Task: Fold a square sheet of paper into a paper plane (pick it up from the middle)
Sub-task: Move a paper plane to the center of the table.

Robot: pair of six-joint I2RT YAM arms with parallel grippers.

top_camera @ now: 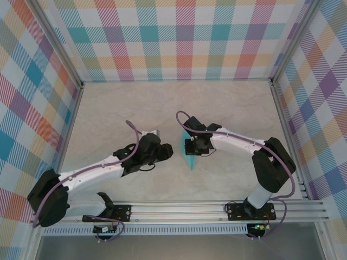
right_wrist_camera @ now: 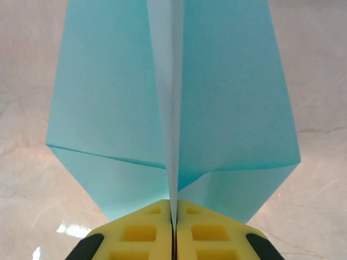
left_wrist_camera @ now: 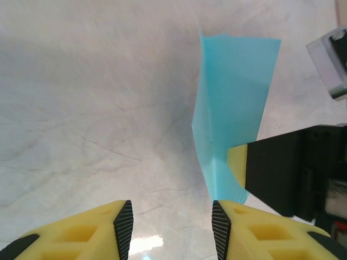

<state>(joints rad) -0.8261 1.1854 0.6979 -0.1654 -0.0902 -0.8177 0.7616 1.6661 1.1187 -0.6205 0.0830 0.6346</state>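
In the middle of the top view, just below centre, the blue paper (top_camera: pixel 188 155) is held by its middle ridge in your right gripper. In the right wrist view it takes up the upper part of the frame. Two flat wings spread left and right, and a thin ridge runs down the middle to the bottom edge. Your right gripper (right_wrist_camera: pixel 173 219) is pinched tight on that ridge, with its yellow pads pressed together and the paper between them. In the left wrist view the paper rises in the upper right of the frame. Your left gripper (left_wrist_camera: pixel 168 222) sits at the bottom, its jaws part way apart with nothing in them, just beside the paper's lower tip. The plane looks nearly made, and the wings seem to need shaping. Hold the right pinch firm so the ridge does not slip. Bring your left gripper in slowly from the side and touch one wing, not the ridge. Thin paper bends and tears easily, so press gently. Watch that you do not bump the black finger at the right of that view. The pale table (top_camera: pixel 227 103) lies underneath.
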